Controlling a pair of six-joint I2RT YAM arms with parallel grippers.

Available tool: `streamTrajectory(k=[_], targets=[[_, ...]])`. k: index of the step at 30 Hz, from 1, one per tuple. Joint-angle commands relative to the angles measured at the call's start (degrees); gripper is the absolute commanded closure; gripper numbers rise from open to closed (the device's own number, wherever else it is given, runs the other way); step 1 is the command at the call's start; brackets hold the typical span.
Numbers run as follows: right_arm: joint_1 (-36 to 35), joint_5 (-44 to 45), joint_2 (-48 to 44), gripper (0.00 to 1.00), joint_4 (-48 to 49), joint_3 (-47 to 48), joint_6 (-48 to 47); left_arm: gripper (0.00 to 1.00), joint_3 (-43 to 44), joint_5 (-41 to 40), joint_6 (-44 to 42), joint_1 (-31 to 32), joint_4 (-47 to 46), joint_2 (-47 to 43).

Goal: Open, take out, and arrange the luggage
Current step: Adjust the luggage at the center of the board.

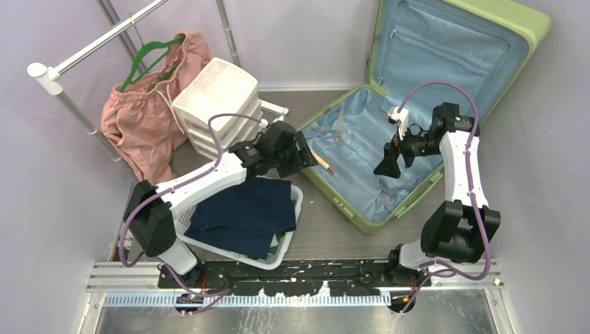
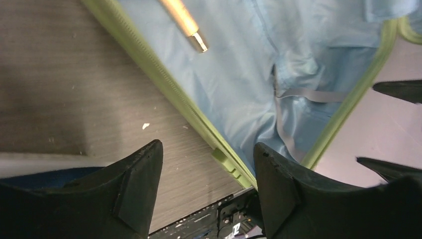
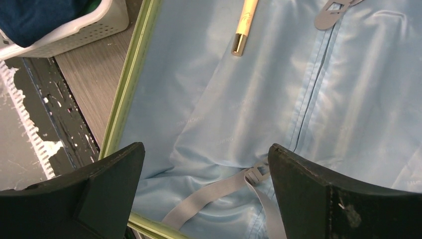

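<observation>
The light-green ribbed hard-shell suitcase (image 1: 358,138) loses the top of its raised lid to the overhead picture's upper edge. The slim tan stick with a metal tip (image 2: 186,22) runs off the top of both wrist views; what it is cannot be told. In the white perforated plastic basket (image 1: 292,219), a dark blue folded garment (image 1: 243,216) covers all but a sliver of something green (image 1: 282,241). The left arm (image 1: 202,181) hides part of the white stacked drawer unit (image 1: 216,94).
</observation>
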State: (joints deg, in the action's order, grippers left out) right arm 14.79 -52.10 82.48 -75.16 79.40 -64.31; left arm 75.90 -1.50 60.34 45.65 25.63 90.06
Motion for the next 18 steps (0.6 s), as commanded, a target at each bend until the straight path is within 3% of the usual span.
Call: streamTrajectory(k=[1, 9, 13, 18], targets=[[-0.4, 0.3, 0.3, 0.0, 1.1, 3.3, -0.3, 0.32, 4.2, -9.0, 10.0, 1.3, 5.1, 2.3], [-0.4, 13.4, -2.1, 0.0, 6.9, 20.7, 8.4, 0.3, 7.2, -11.0, 16.3, 3.0, 11.0, 5.1], [-0.3, 22.1, -2.1, 0.0, 17.2, 31.8, 18.1, 0.3, 7.2, -10.8, 16.9, 3.0, 10.6, 5.5], [-0.6, 33.4, 1.9, 0.0, 23.7, 46.9, 19.4, 0.3, 8.6, -8.6, 17.7, 3.0, 11.1, 6.6]])
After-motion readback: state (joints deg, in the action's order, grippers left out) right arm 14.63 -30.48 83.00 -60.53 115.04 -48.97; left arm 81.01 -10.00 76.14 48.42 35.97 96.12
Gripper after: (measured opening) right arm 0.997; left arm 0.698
